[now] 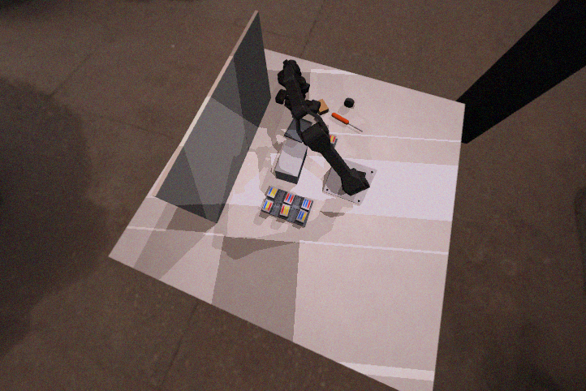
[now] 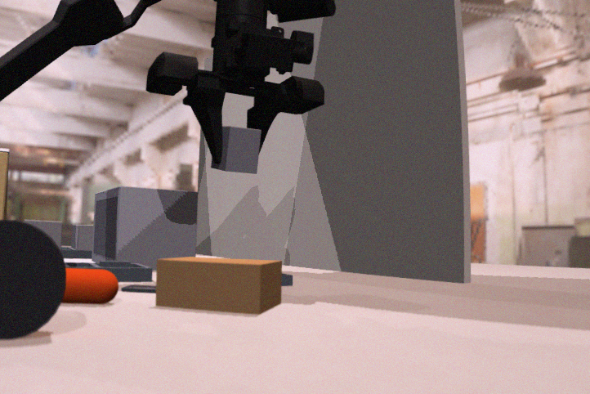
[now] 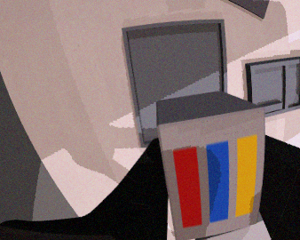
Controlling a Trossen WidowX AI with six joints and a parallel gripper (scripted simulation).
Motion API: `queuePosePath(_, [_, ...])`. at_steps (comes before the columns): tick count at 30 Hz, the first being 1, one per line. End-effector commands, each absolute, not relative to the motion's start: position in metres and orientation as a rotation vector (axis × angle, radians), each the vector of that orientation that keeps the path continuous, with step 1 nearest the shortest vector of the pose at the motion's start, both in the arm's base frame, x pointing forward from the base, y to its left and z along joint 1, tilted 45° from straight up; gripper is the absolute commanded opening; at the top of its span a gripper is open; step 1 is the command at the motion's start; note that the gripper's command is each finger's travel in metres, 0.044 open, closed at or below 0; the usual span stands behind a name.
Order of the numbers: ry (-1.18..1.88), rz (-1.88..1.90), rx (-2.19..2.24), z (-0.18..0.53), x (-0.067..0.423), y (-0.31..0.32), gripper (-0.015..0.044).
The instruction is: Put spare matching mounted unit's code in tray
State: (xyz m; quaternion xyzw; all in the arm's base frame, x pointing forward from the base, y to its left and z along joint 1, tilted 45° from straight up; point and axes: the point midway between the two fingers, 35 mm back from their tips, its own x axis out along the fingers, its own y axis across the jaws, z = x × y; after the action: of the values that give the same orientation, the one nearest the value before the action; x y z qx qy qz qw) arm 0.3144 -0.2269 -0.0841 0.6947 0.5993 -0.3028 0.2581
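Note:
My gripper (image 2: 237, 153) (image 3: 196, 140) (image 1: 292, 93) is shut on a grey spare cube (image 2: 236, 149) (image 3: 212, 182). The cube's face carries red, blue and yellow stripes. I hold it well above the table, near the tall grey wall. The flat grey tray (image 3: 174, 61) (image 1: 290, 133) lies below and just ahead of the cube in the wrist view. The grey mounted unit (image 1: 289, 161) (image 2: 142, 227) stands beside the tray. Several striped spares (image 1: 285, 209) sit in a rack in front of it.
A tall grey wall panel (image 1: 226, 140) (image 2: 391, 141) stands along the left side. A brown block (image 2: 219, 284) (image 1: 323, 105), an orange-handled screwdriver (image 1: 340, 118) (image 2: 87, 284) and a black knob (image 1: 349, 102) (image 2: 24, 277) lie nearby. A dark compartmented holder (image 3: 277, 86) sits right of the tray.

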Motion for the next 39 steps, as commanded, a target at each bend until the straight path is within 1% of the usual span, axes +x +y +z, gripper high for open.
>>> queuePosePath(1, [1.625,-0.822,1.892,-0.087,0.315,-0.224,0.0])
queuePosePath(39, [1.625,-0.821,1.892,-0.109,0.318,-0.204,0.0])
